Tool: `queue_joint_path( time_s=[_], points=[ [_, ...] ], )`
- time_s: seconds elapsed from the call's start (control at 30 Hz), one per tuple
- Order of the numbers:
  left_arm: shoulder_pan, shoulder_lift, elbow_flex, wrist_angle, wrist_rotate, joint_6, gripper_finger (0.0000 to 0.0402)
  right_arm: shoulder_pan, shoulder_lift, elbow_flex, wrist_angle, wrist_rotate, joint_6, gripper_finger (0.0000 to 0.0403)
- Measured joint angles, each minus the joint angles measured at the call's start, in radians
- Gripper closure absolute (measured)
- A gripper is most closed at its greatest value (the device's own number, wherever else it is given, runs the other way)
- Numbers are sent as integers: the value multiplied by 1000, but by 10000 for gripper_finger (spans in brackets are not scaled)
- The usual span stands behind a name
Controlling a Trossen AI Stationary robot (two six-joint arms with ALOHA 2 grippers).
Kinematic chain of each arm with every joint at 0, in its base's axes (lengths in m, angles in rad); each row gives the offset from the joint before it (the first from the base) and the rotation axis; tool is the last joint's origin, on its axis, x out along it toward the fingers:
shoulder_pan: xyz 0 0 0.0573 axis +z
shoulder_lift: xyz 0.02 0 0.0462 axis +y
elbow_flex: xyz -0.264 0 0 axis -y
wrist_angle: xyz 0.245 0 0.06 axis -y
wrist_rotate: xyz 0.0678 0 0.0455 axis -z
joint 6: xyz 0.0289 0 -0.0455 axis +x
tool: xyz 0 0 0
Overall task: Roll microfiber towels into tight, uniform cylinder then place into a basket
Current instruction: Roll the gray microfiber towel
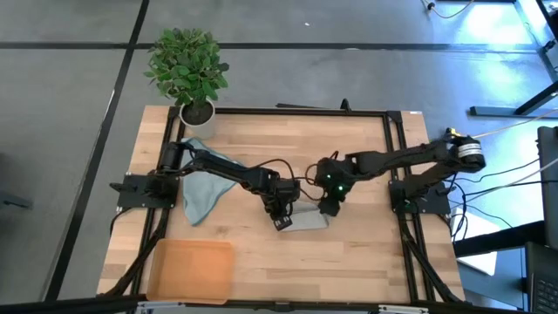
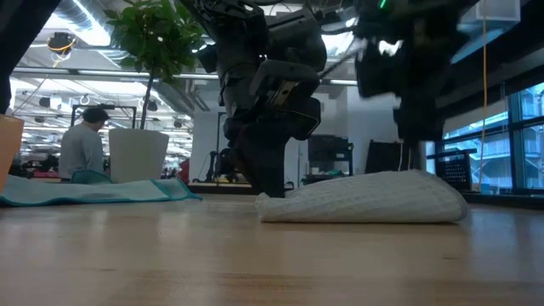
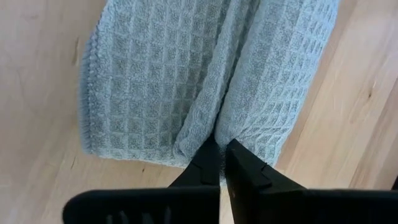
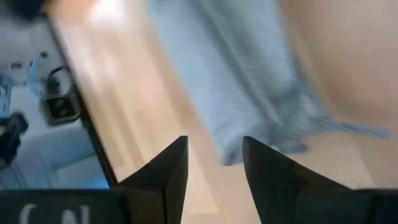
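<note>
My left gripper (image 3: 219,163) is pinched closed on the folded grey-green towel (image 3: 205,74) (waffle weave), on the wooden table (image 3: 37,93).

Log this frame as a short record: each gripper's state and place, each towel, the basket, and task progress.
left gripper: shut, tips at the edge of the grey towel, mid-table
right gripper: open, holding nothing, at the grey towel's other side
grey towel: folded or partly rolled, lying on the table
teal towel: flat and unrolled, under the left arm
basket: at the table's front left, nothing visible in it
plant pot: back left corner
progress: no towel in the basket yet
</note>
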Motion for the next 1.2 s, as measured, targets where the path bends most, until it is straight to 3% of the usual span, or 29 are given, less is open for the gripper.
queue_joint_path(
  time_s=[0.27, 0.6, 0.93, 1.2],
  points=[
    [0, 0, 0, 1, -1, -2, 402, 100, 48, -10, 100, 158, -117, 251],
    [1, 2, -1, 2, 8, -10, 402, 133, 234, -4, 154, 183, -251, 251],
    [1, 2, -1, 2, 8, -7, 399, 133, 256, -6, 178, 185, -266, 251],
    [9, 5, -2, 3, 43, -5, 342, 133, 259, -7, 202, 186, -265, 251]
  ],
)
